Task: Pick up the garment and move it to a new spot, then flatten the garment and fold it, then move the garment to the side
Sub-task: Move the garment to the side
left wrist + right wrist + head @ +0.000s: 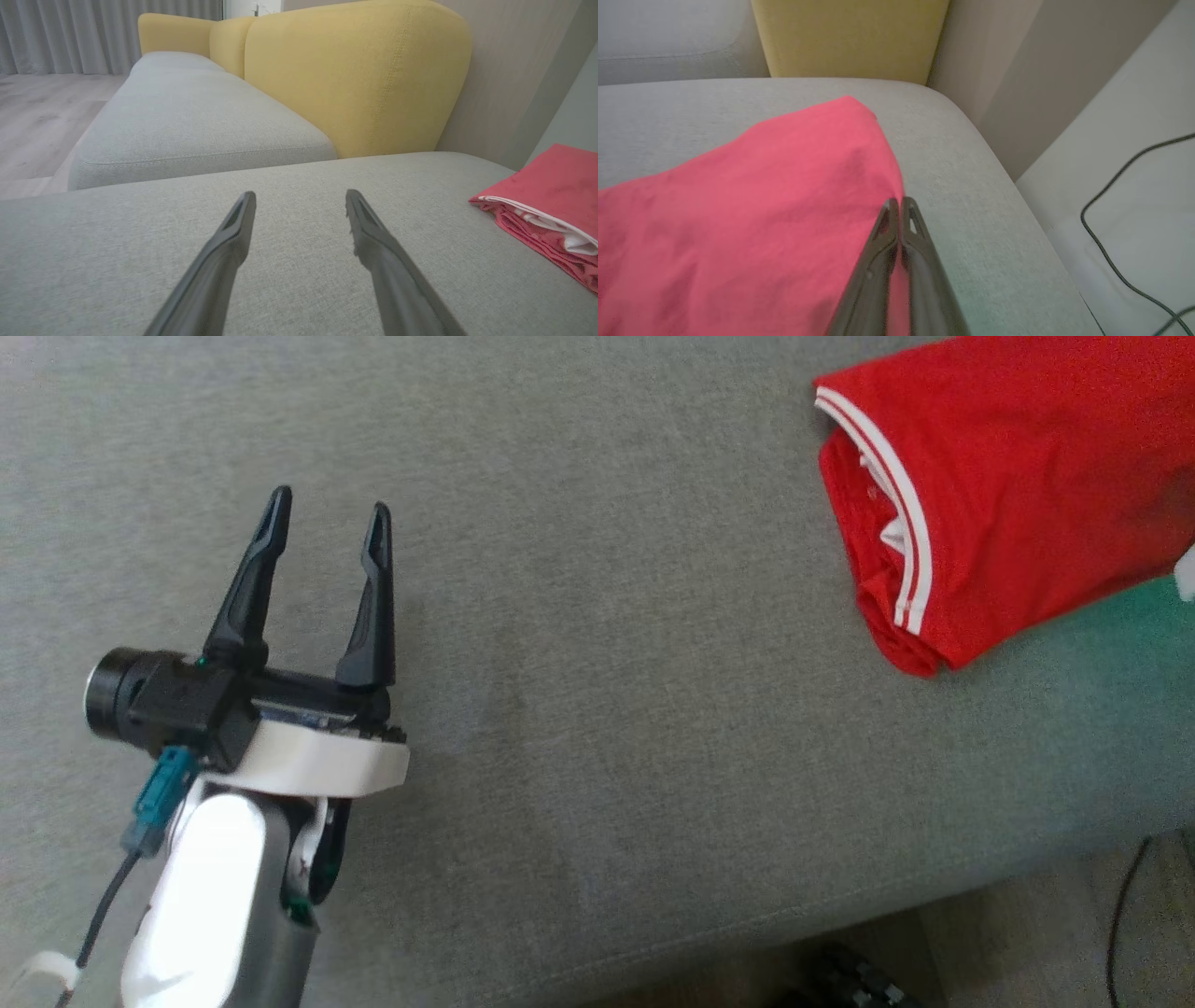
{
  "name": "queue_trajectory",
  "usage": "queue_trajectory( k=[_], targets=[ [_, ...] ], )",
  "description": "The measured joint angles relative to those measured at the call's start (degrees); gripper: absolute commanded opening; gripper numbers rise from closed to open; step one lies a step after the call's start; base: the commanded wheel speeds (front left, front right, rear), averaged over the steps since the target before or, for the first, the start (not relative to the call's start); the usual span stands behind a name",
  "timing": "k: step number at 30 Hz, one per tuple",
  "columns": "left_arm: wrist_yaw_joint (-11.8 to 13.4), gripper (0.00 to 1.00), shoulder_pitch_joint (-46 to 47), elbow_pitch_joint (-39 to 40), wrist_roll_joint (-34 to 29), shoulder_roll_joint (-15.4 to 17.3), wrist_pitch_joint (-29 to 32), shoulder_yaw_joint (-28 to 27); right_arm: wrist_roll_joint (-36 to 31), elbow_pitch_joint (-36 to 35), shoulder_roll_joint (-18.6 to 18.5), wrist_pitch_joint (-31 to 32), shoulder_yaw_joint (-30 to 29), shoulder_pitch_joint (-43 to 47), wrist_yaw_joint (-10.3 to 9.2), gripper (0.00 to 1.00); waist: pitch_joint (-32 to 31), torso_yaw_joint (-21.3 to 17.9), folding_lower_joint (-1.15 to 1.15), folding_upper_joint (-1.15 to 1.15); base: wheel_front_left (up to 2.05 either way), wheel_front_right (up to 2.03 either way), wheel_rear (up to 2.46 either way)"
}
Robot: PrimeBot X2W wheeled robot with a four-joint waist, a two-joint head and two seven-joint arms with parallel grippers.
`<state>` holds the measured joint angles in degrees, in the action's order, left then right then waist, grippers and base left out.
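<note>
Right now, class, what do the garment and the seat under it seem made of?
Garment: probably thin soft cloth, matt red; it lies in limp folds, with white striped trim. Seat: probably woven upholstery fabric, matt grey; fine flecked weave shows.

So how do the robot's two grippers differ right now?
The left gripper stands open, fingers spread; the right gripper is shut, fingers pressed together. The left hangs over bare grey cushion, apart from the red garment; the right sits at the garment's edge. Both have two long dark fingers.
</note>
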<state>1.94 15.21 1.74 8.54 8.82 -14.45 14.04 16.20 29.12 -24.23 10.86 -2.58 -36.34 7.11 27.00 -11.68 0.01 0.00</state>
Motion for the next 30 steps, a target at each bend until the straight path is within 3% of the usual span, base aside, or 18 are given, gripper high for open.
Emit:
queue_trajectory(
  k=[9,19,20,21,22,26,30],
  targets=[
    [-0.5,1.0,2.5,-0.1,-0.6,0.3,0.3,0.9,-0.8,3.5,0.0,-0.4,-3.9,-0.7,0.0,0.0,4.1,-2.5,0.0,0.0,0.0,0.0,0.0],
    [-1.0,1.0,4.7,-0.7,-0.9,0.5,0.3,1.8,-2.9,7.0,0.1,-1.5,-4.9,-4.5,0.0,0.0,6.1,-1.0,-0.01,0.0,0.0,0.0,0.0],
    [-1.0,1.0,4.7,-1.0,-0.9,0.5,0.3,1.8,-3.0,7.3,0.1,-1.8,-5.1,-4.6,0.0,0.41,6.1,-0.8,0.0,0.0,0.0,0.0,0.0],
    [-1.0,1.0,4.8,-1.4,-0.9,0.5,0.3,1.8,-3.2,7.8,0.2,-1.9,-5.4,-4.6,0.0,0.89,6.0,-0.5,0.0,0.0,0.0,0.0,0.0],
    [-1.0,1.0,4.8,-1.7,-0.7,0.5,0.3,1.8,-3.2,8.3,0.4,-1.8,-5.6,-4.6,0.0,1.0,5.8,-0.3,0.0,0.0,0.0,0.0,0.0],
    [-0.9,1.0,4.7,-2.4,-0.2,0.4,0.2,1.8,-4.2,9.1,1.5,-1.3,-7.3,-3.7,0.0,1.0,4.2,0.1,-0.01,0.0,0.0,0.0,0.0],
    [-0.4,1.0,2.8,-3.6,0.3,0.2,0.2,1.6,-5.7,4.9,3.4,-3.7,-8.7,0.4,0.0,1.0,1.3,0.3,-0.01,0.0,0.0,0.0,0.0]
  ],
)
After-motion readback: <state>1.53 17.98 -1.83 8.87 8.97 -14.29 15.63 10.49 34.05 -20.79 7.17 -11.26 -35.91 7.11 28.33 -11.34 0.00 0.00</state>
